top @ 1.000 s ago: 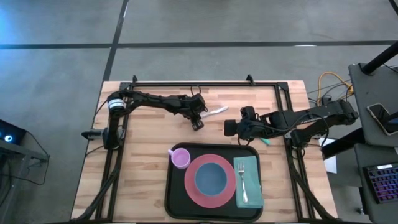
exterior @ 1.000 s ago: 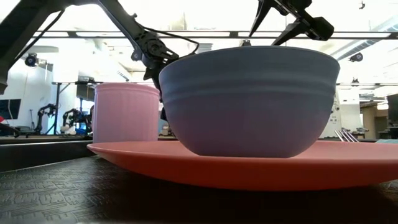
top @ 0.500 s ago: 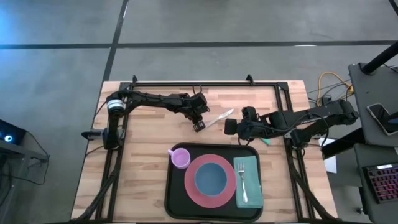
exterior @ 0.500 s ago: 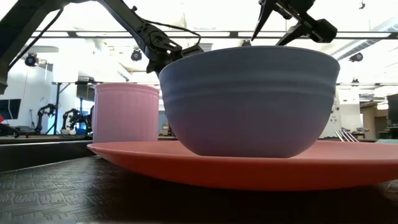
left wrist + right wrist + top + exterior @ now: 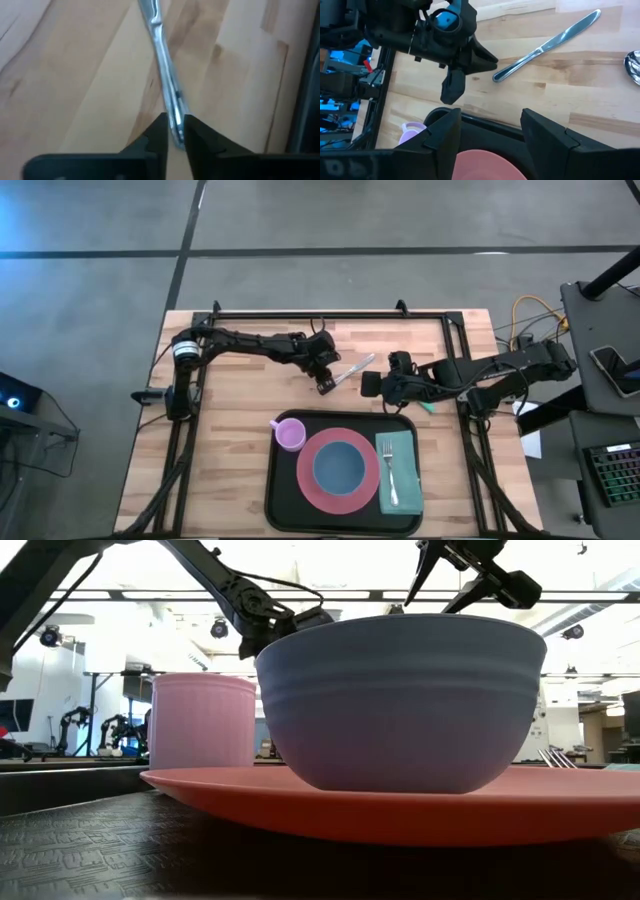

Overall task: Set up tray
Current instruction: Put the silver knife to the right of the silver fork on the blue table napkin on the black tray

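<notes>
Currently the left gripper (image 5: 171, 131) has its fingers narrowed above the knife (image 5: 164, 60) handle tip on the bench (image 5: 230, 410). An end grip would risk the knife pivoting or slipping. Right gripper (image 5: 490, 125) hovers spread wide, empty.

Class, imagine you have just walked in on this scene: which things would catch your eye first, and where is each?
The black tray at the table's near edge stands out, holding a pink plate with a blue bowl, a lilac cup on its left and a fork on a teal napkin on its right. Behind it, the left gripper hovers over the end of a silver knife on the wood, while the right gripper waits open nearby.
</notes>
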Available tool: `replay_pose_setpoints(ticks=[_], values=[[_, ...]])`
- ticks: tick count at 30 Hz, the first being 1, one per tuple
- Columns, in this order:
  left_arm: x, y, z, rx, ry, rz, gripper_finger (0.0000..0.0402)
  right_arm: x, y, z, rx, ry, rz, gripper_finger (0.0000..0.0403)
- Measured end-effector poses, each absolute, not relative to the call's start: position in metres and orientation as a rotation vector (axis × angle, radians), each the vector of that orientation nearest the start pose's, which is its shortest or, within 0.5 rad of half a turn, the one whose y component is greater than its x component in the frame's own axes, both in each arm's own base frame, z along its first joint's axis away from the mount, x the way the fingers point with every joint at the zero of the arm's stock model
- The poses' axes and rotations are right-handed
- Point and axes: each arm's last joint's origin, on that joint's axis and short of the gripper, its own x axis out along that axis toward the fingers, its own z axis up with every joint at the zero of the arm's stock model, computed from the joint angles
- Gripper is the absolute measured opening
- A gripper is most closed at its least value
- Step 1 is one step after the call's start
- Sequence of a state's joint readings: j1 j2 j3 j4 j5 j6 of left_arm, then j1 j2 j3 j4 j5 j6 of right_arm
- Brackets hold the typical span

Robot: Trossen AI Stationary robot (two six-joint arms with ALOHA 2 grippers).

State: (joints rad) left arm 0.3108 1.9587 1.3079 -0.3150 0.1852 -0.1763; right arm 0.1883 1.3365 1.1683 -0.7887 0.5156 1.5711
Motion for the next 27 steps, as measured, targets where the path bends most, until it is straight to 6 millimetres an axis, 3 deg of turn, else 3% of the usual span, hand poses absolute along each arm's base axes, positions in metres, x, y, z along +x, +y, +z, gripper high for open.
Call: replay_pose_setpoints(ticks=[6,11,15,22,27], values=[[0.393,0.111,0.170,-0.389,0.892,0.270,0.0120,0.262,0.035,0.302,1.116,0.448,-0.898,0.0196],[0.396,0.109,0.166,-0.381,0.889,0.270,0.0155,0.262,0.035,0.302,1.116,0.447,-0.897,0.0196],[0.401,0.104,0.145,-0.389,0.936,0.269,0.0159,0.262,0.035,0.303,1.115,0.447,-0.896,0.0196],[0.408,0.096,0.129,-0.381,0.956,0.262,0.0157,0.262,0.035,0.303,1.116,0.446,-0.897,0.0194],[0.408,0.096,0.124,-0.326,0.967,0.277,0.0115,0.262,0.035,0.303,1.115,0.447,-0.896,0.0194]])
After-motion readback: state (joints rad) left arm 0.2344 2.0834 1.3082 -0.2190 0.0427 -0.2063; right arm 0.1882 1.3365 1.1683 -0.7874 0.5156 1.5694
